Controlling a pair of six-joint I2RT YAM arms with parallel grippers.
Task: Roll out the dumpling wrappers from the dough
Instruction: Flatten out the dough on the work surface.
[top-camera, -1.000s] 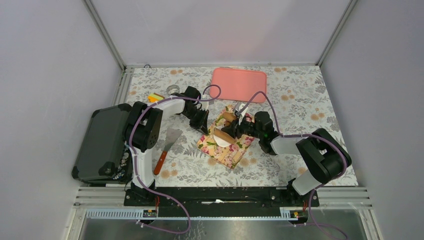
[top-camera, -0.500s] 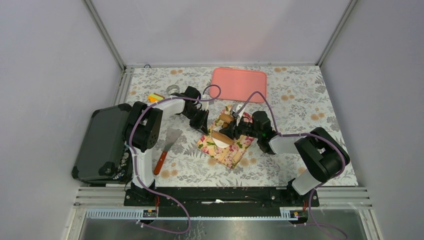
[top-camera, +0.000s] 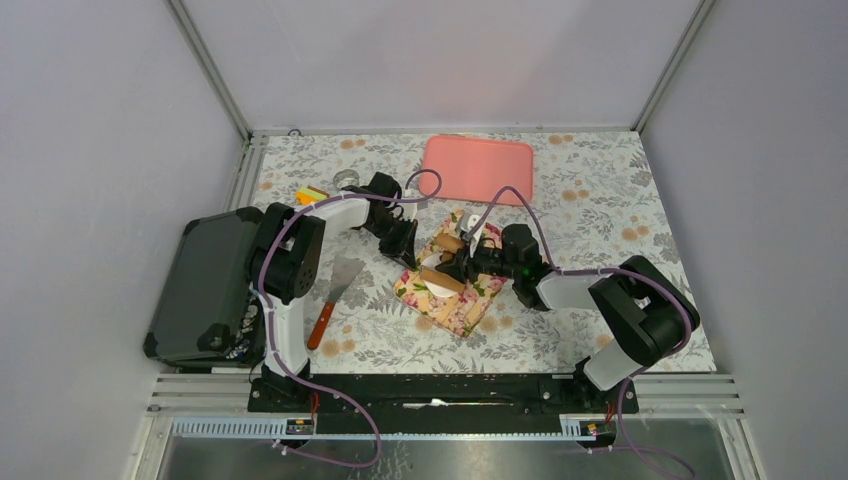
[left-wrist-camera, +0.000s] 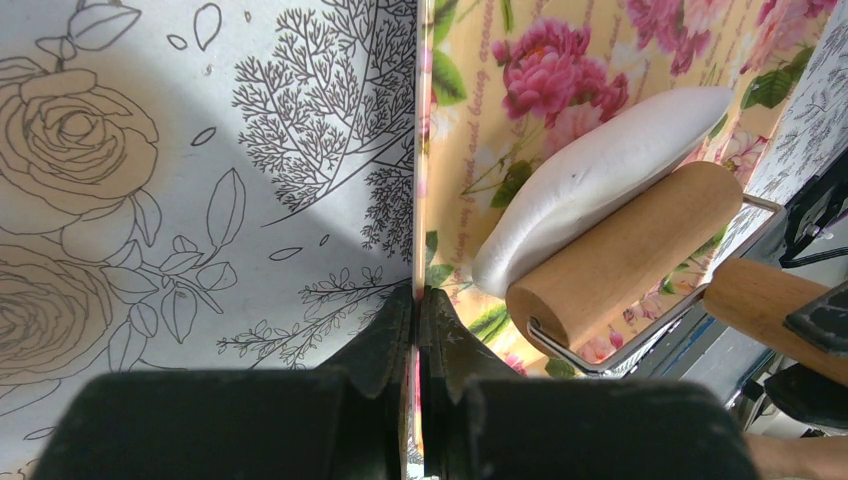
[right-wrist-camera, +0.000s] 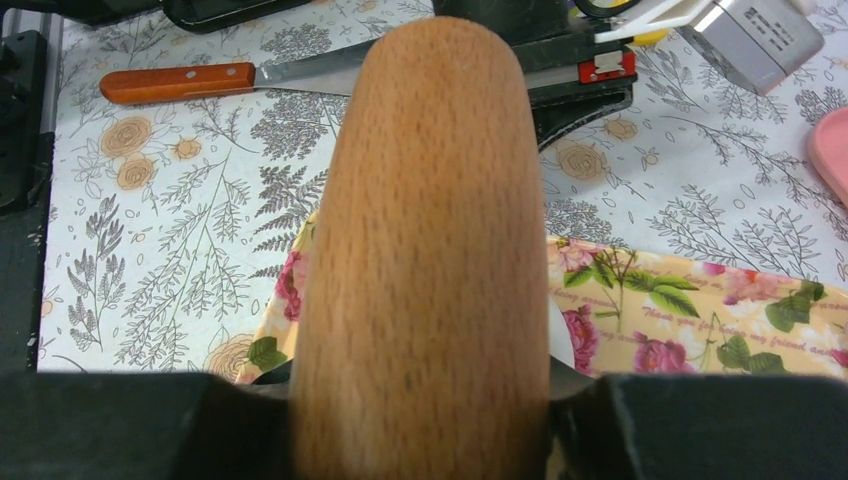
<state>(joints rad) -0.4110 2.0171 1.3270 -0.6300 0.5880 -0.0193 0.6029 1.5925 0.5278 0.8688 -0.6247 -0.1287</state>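
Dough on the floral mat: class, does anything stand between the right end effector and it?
Only the rolling pin, its own tool: the right end effector grips the handle, and the wooden roller lies against the dough on the floral mat. Nothing else visible stands between them.

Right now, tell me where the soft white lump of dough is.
In the left wrist view, the soft white dough lies right of centre on the yellow floral mat, against the brown wooden rolling pin.
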